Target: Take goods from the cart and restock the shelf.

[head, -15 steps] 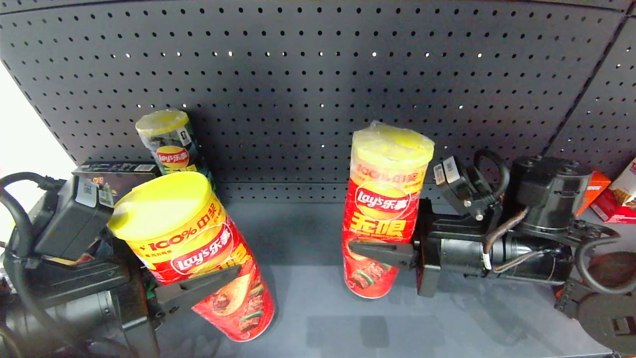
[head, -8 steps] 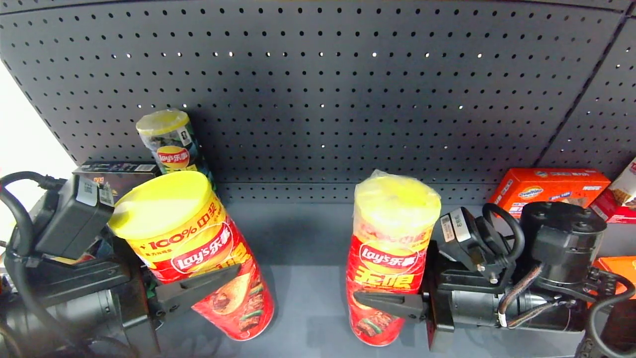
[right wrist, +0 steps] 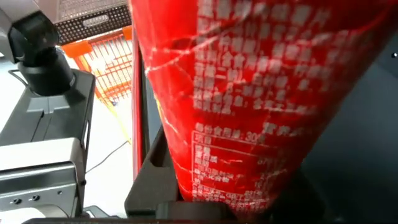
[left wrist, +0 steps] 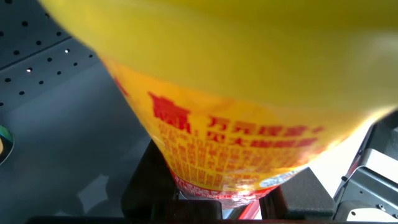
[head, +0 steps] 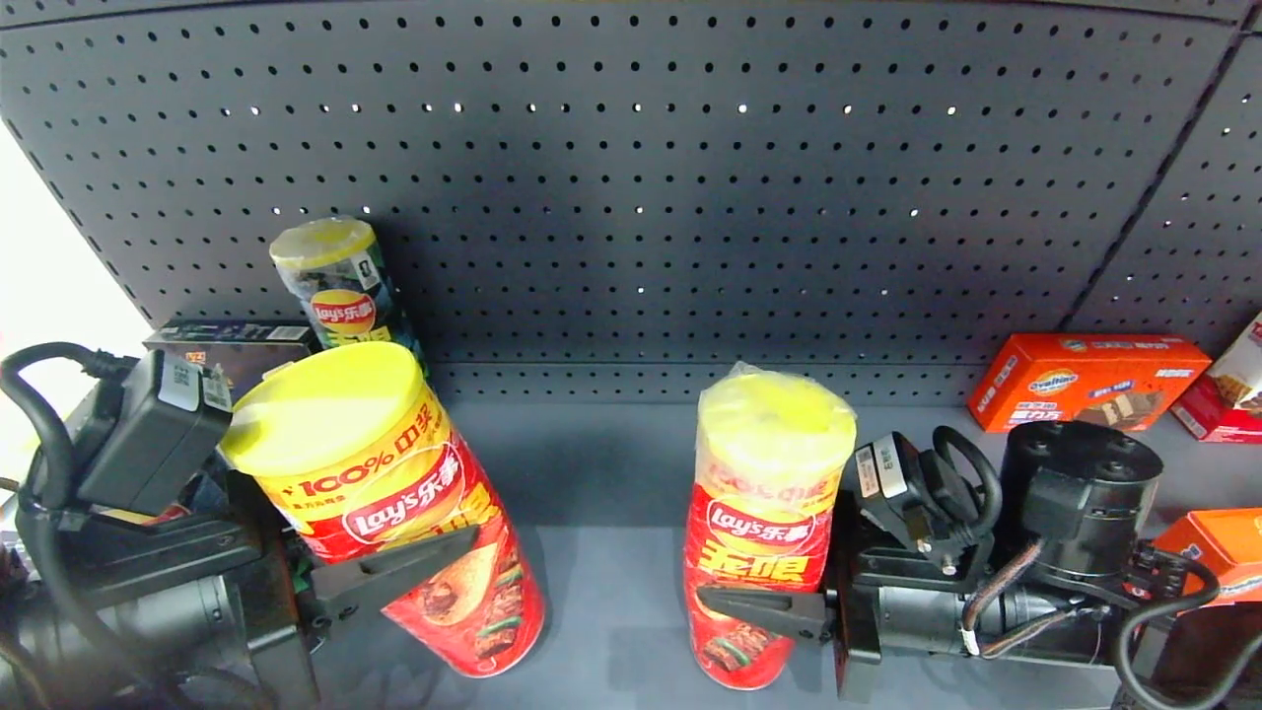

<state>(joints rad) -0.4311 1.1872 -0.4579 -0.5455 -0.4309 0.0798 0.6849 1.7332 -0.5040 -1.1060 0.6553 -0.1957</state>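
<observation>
R claw (head: 764, 606) w/ its can has dropped from up against the pegboard (head: 631, 197) to low over the shelf (head: 611, 592) front, then nudged a bit left; the orange box (head: 1085, 380) behind the arm is now uncovered. L arm barely moved.

R can (head: 769, 513) is upright, plastic-wrapped, pinched at its lower body by the R claw; can't tell if the base touches the shelf. L can (head: 375, 493) is gripped low by the L claw (head: 414, 562), tilted w/ its yellow lid leaning left.

Room: a bare strip of shelf between the two cans, and bare shelf behind the R can to the pegboard. Back-left corner is tight: back can (head: 340, 281) stands by the pegboard just behind the L can's lid, dark box (head: 237, 340) beside it. Second orange box (head: 1208, 552) sits at the right edge near the R arm.

R wrist view: orange wire cart (right wrist: 109, 59) beyond the R can.
</observation>
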